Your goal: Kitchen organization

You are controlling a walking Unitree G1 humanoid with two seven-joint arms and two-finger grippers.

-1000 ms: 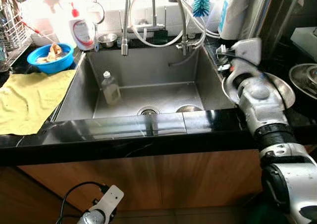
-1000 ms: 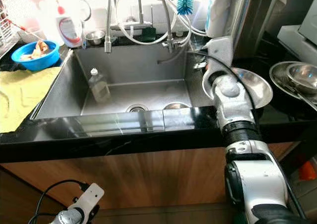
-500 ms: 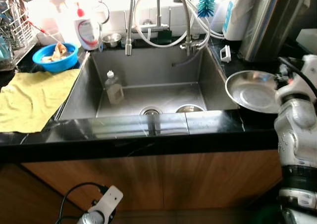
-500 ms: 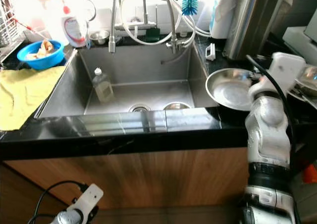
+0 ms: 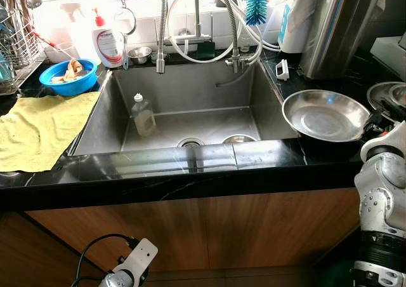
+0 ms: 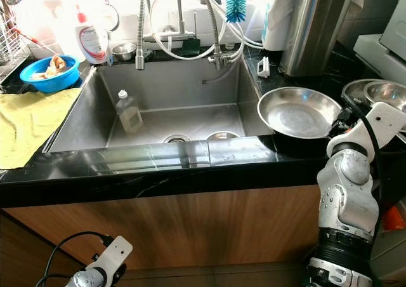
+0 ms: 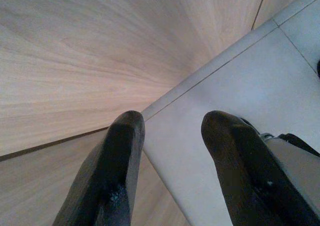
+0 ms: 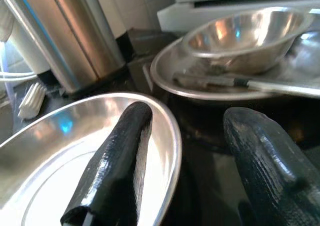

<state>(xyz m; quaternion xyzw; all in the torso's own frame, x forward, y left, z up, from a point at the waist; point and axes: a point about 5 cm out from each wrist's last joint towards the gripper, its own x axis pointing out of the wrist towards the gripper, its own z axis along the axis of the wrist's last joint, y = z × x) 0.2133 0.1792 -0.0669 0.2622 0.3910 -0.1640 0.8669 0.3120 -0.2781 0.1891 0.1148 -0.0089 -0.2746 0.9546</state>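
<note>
A shallow steel plate [image 5: 325,114] lies on the black counter just right of the sink [image 5: 114,119]. My right gripper [image 8: 190,121] is open at the plate's [image 8: 75,161] right rim. One finger shows against the dish and the other against the dark counter beside it. Whether they touch the rim I cannot tell. The right arm [image 6: 346,173] stands bent at the counter's front edge. Low by the wooden cabinet front hangs my left gripper [image 7: 172,123], open and holding nothing.
In the sink stand a small clear bottle [image 5: 143,114] and a steel bowl [image 5: 240,138] by the drain. Stacked steel bowls [image 8: 245,31] sit right of the plate, a tall steel canister [image 5: 336,26] behind it. A yellow cloth [image 5: 38,128] and blue bowl [image 5: 66,76] lie left.
My right arm has drawn back from over the plate, toward me and to the right, uncovering the plate, which stays in place. The left arm has not moved.
</note>
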